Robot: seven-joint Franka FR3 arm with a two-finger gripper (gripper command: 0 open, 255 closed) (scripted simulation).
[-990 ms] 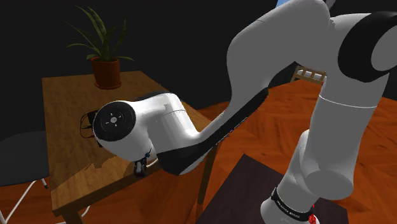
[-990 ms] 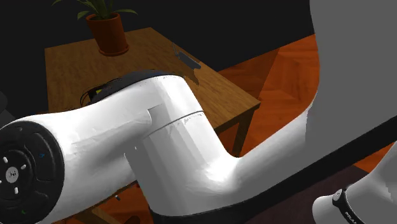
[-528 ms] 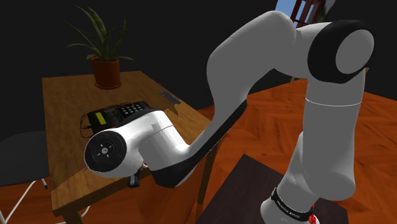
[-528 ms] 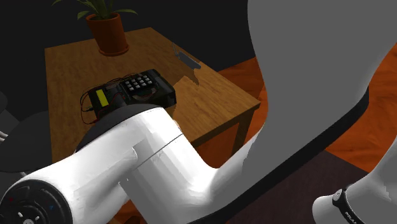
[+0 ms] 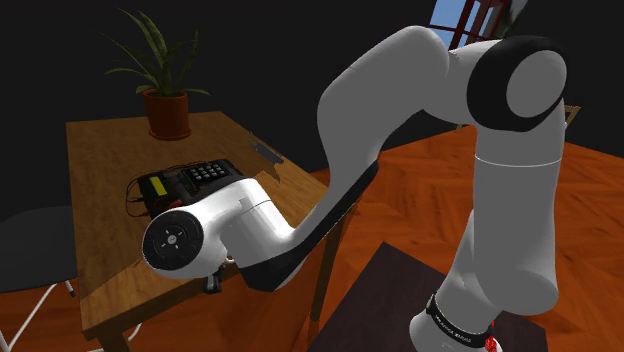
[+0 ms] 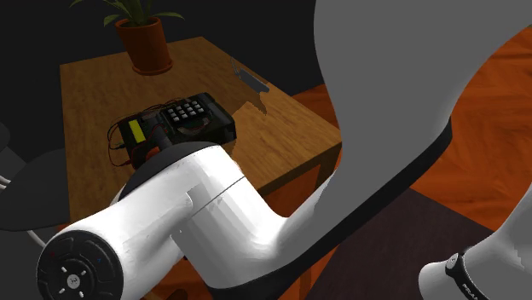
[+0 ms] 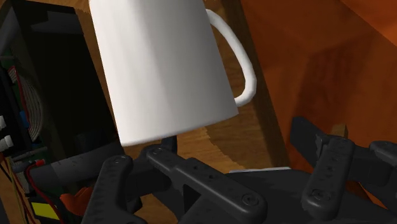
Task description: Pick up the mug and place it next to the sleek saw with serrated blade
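Observation:
A plain white mug [image 7: 159, 63] with a loop handle stands on the wooden table [image 7: 254, 137] beside the table's edge. It rises just ahead of my gripper [image 7: 226, 162], which is open; the black fingers [image 7: 118, 184] stand wide apart and touch nothing. In the shoulder view my white forearm [image 5: 230, 225] bends low over the table's near corner and hides the mug. The saw [image 5: 265, 152] lies flat, dark and slim, near the table's right edge, also seen as the saw [image 6: 251, 81] in the second exterior view.
A black keypad device [image 5: 190, 178] with a yellow panel and loose wires sits mid-table, close beside the mug. A potted plant [image 5: 167, 112] stands at the far edge. A dark chair [image 5: 30, 245] is left of the table [image 5: 100, 200]; orange wood floor lies right.
My arm has dropped and swung down over the table's near corner, uncovering the keypad device. Over the last half second it only shifted slightly. The fingers stayed apart.

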